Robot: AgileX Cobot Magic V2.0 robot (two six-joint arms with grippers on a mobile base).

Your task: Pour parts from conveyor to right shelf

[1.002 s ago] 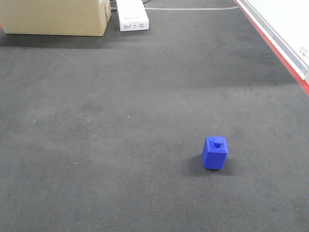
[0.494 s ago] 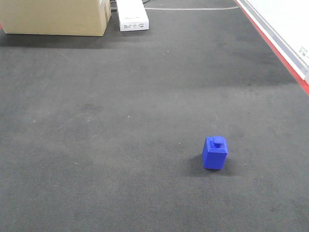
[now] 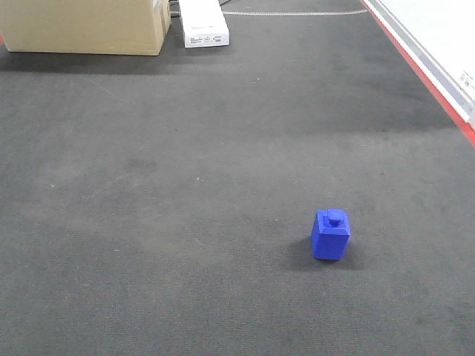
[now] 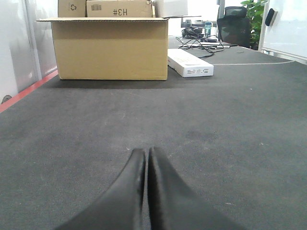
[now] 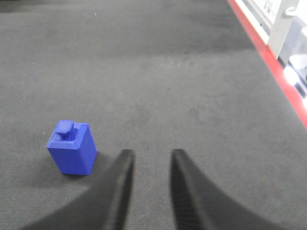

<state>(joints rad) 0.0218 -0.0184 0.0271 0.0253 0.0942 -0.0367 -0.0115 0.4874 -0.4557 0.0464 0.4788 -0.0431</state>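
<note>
A: What is the left gripper (image 4: 145,153) doing?
B: Its two black fingers are pressed tight together, tip to tip. It sits well above the conveyor (image 4: 230,120), the big dark grey belt.
A: What is in front of it?
B: Far ahead and a bit to its left stands a big brown cardboard box (image 4: 109,48). Far ahead and a bit to its right lies a long flat white box (image 4: 190,64), just beside the brown one. Both rest on the belt.
A: And the right gripper (image 5: 151,154)?
B: That one is spread apart. There is a wide gap between its fingers, and only grey belt shows in the gap.
A: Where is the blue block (image 5: 71,153)?
B: It stands upright on the belt, just to the left of the right gripper. It is near the left finger but not touching it, and it is outside the gap. Its little knob points up.
A: And over on the far side?
B: A thin red strip (image 5: 268,67) runs along the edge of the belt, well off to the right of the right gripper
</note>
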